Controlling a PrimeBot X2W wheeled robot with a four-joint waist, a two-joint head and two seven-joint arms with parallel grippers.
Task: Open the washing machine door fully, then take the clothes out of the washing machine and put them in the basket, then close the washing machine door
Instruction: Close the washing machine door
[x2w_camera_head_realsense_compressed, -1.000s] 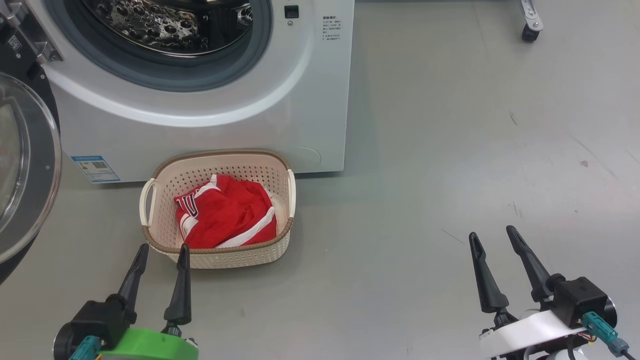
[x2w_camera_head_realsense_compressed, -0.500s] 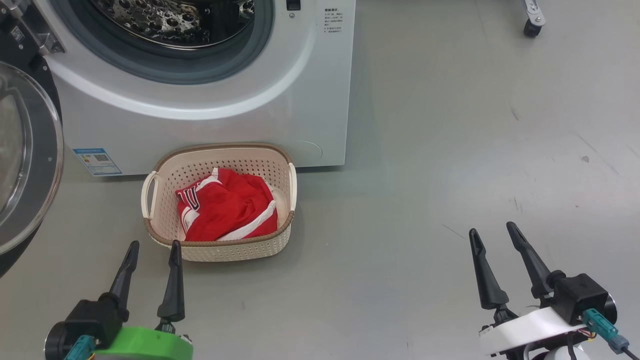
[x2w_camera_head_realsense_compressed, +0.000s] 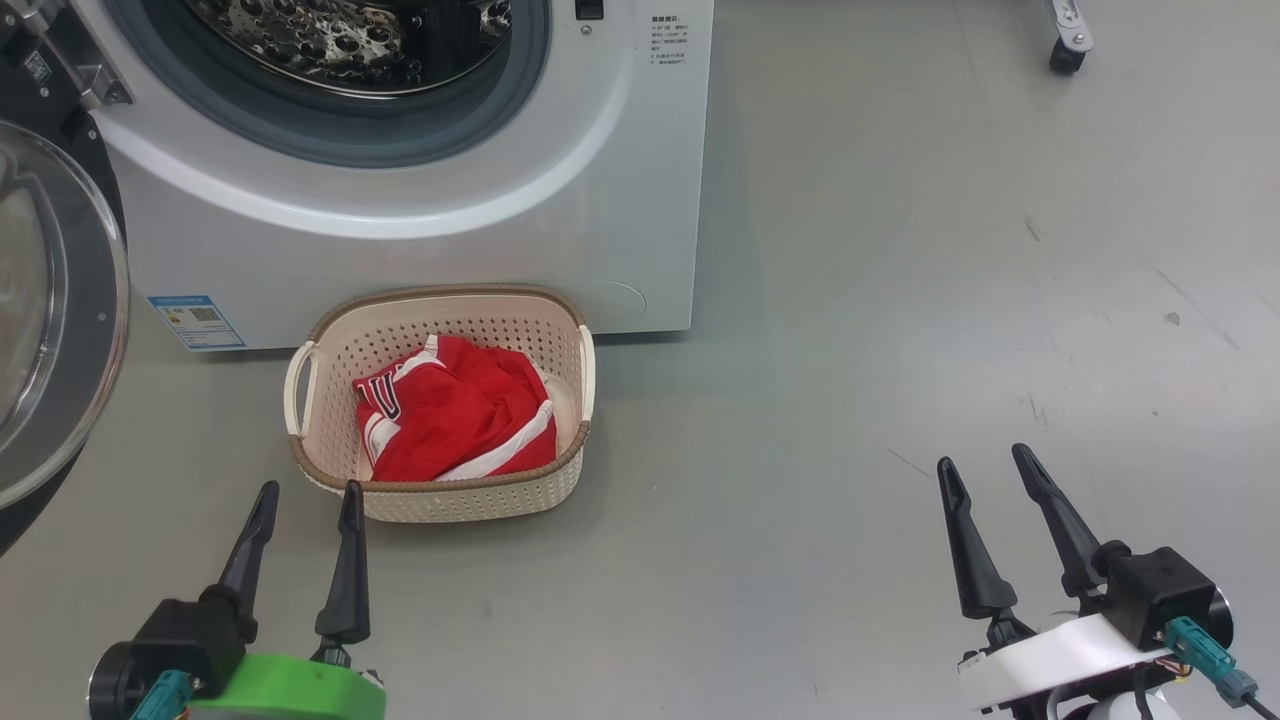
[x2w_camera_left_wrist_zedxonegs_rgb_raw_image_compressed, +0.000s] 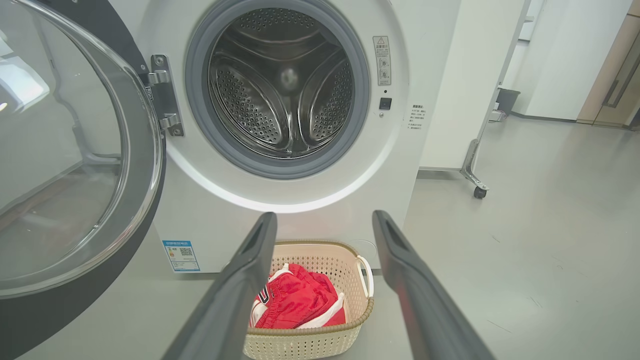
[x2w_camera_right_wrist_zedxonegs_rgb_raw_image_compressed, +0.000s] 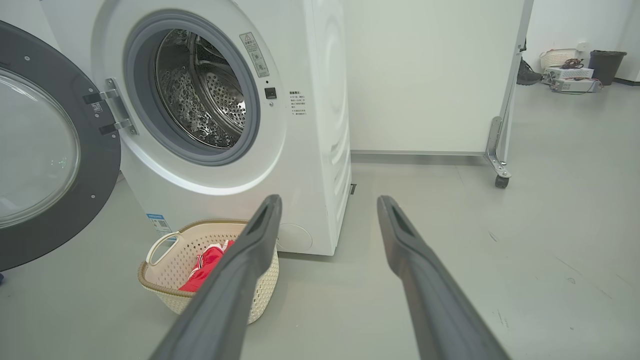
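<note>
Grey smooth floor (x2w_camera_head_realsense_compressed: 900, 300) carried everything in the head view. At its upper left stood the big white front-loading washing machine (x2w_camera_head_realsense_compressed: 400, 250), and its round door with a glossy black rim and clear glass bowl (x2w_camera_head_realsense_compressed: 60, 300) hung wide open at the left edge. Just before the machine's foot sat the small cream perforated plastic basket with a brown woven-look rim (x2w_camera_head_realsense_compressed: 440, 495). The red sports clothes with white trim (x2w_camera_head_realsense_compressed: 450, 420) lay bunched inside it. The left gripper (x2w_camera_head_realsense_compressed: 309, 488) hovered low just short of the basket's near left corner, fingers spread and holding nothing. The right gripper (x2w_camera_head_realsense_compressed: 982, 458) hung well apart to the right over the floor, likewise spread and holding nothing.

The left wrist view looked straight into the machine, deeper than the head view reached. It showed the perforated steel drum (x2w_camera_left_wrist_zedxonegs_rgb_raw_image_compressed: 285, 85) with its three ribs, the grey rubber gasket (x2w_camera_left_wrist_zedxonegs_rgb_raw_image_compressed: 197, 115) and the metal hinge (x2w_camera_left_wrist_zedxonegs_rgb_raw_image_compressed: 164, 95). The basket showed between the two dark fingers (x2w_camera_left_wrist_zedxonegs_rgb_raw_image_compressed: 235, 300), its clothes heaped toward the left.

The right wrist view looked from farther right and showed the machine's ribbed side. A white partition on castors (x2w_camera_right_wrist_zedxonegs_rgb_raw_image_compressed: 425, 75) stood behind it, with a dark bin (x2w_camera_right_wrist_zedxonegs_rgb_raw_image_compressed: 606, 65) far off. That gripper's left finger crossed the basket.
</note>
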